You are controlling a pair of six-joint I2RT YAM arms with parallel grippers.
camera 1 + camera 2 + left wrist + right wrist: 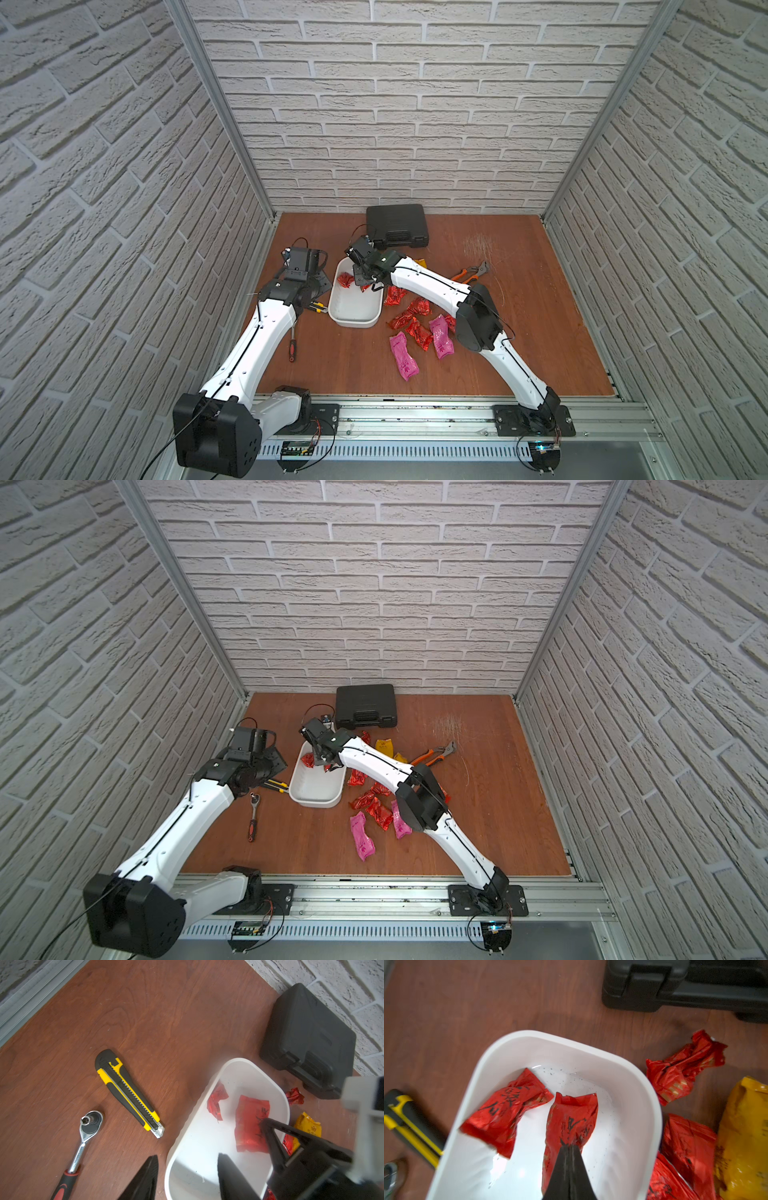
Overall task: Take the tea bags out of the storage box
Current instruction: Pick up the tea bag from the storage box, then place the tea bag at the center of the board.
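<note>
The storage box [353, 321] is a white tub left of the table's middle. Two red tea bags lie inside it at its far end. My right gripper [569, 1146] is down in the box, shut on one red tea bag [571, 1118]. The other red bag [506, 1113] lies beside it, untouched. My left gripper [188, 1156] is open at the box's left wall [182, 1142], one finger over the wood and one over the box's inside, holding nothing. Several red tea bags [417, 307], two pink ones [403, 357] and two yellow ones [384, 746] lie on the table right of the box.
A black hard case [397, 226] stands against the back wall behind the box. Orange-handled pliers [473, 270] lie to the right. A yellow utility knife [128, 1093] and a ratchet wrench [87, 1126] lie left of the box.
</note>
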